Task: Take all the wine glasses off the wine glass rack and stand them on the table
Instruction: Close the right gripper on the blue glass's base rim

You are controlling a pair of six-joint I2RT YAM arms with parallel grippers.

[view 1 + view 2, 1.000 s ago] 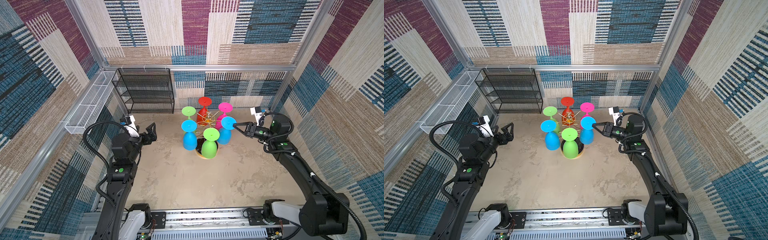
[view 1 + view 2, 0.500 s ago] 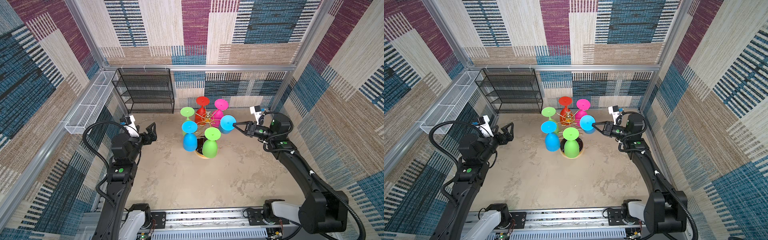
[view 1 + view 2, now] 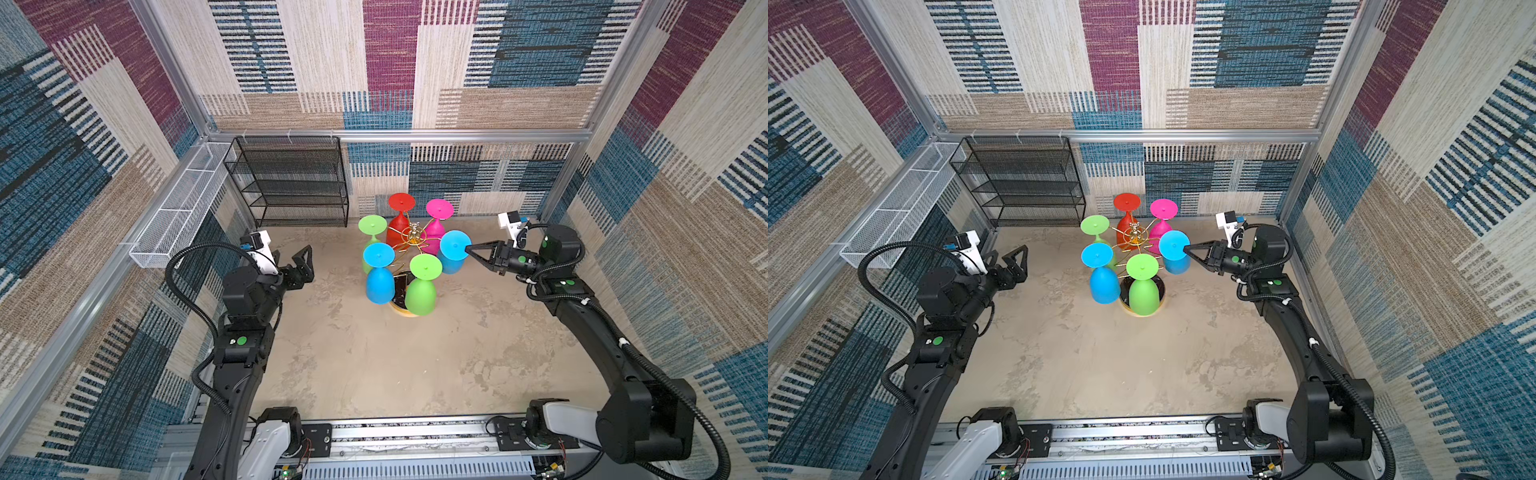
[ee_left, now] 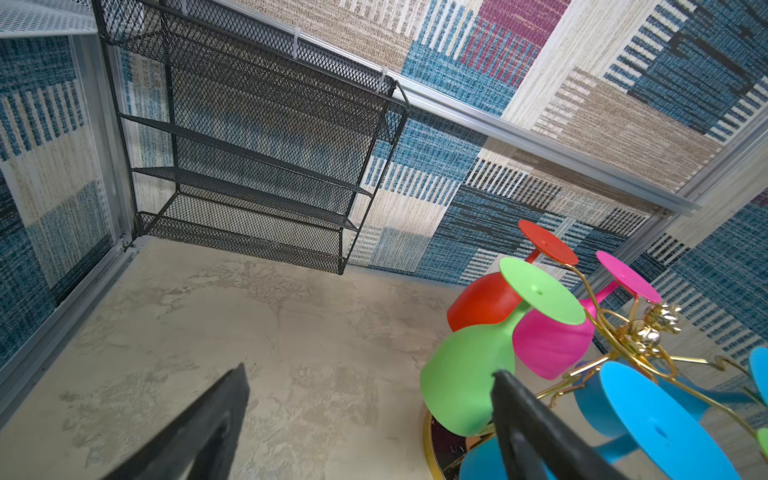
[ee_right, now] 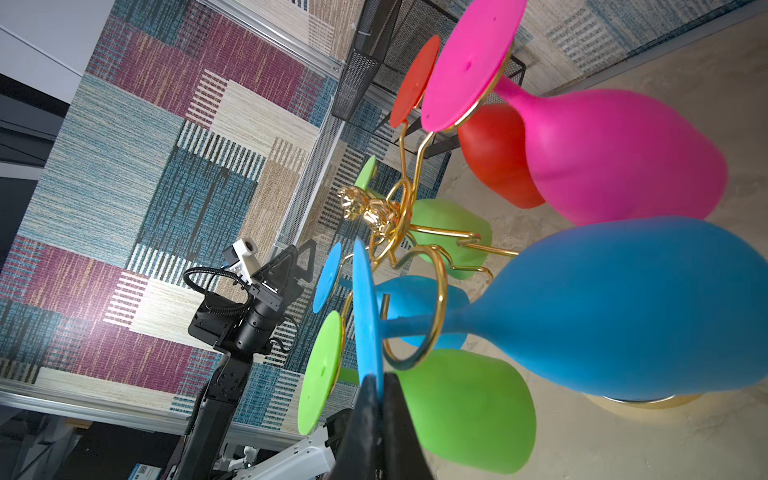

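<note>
The wine glass rack is a gold wire stand on a round black base, with several coloured glasses hanging upside down from it. My right gripper is shut on the edge of the round foot of the blue wine glass on the rack's right side. The glass's stem lies inside a gold ring. My left gripper hangs open to the left of the rack, holding nothing.
A black mesh shelf unit stands against the back wall. A long white mesh basket runs along the left wall. Red, magenta, green and blue glasses crowd the rack.
My right jaws have shut on the blue glass's foot. The rack and its glasses have shifted slightly. The left arm has not moved.
</note>
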